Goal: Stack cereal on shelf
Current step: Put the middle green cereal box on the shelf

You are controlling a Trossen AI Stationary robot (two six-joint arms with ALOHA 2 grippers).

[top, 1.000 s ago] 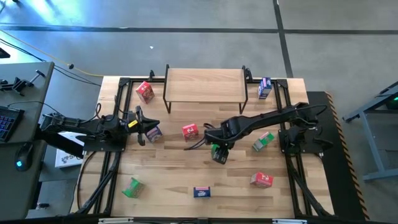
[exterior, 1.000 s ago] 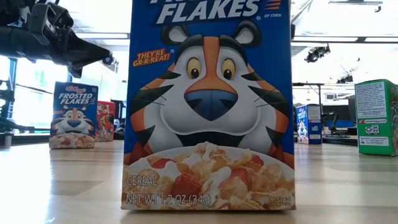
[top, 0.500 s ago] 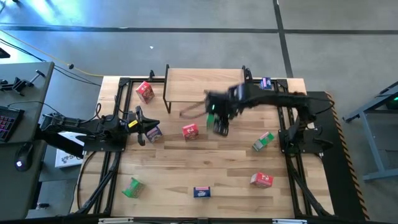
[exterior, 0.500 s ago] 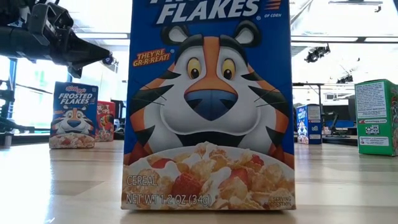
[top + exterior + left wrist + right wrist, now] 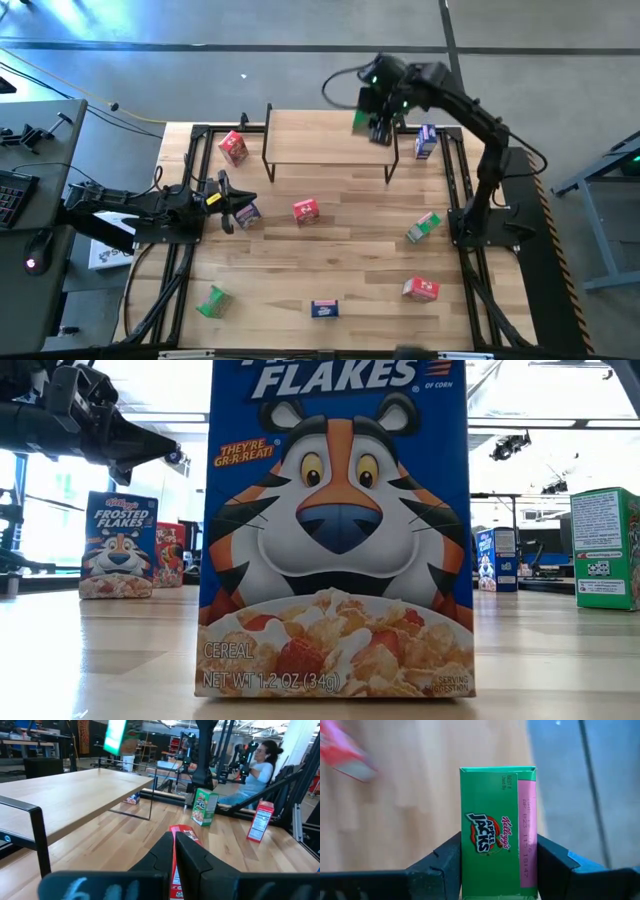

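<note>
Above the shelf's [image 5: 330,135] right end, the right claw [image 5: 378,122] grips a green box [image 5: 498,831] between its fingers. Below it lies the bare top board. By the table's left edge, the left claw [image 5: 232,203] waits, narrow.

The right arm is stretched up and away from its base, its forearm angled toward the far side, wrist bent downward. The right end effector [image 5: 378,122] hangs there, its two dark fingers [image 5: 447,862] pressed against the two sides of a green cereal box [image 5: 498,830], which stands upright between them. The left arm lies low and nearly level, reaching inward from its base. The left end effector [image 5: 232,203] has its fingers [image 5: 165,851] drawn close together.
</note>
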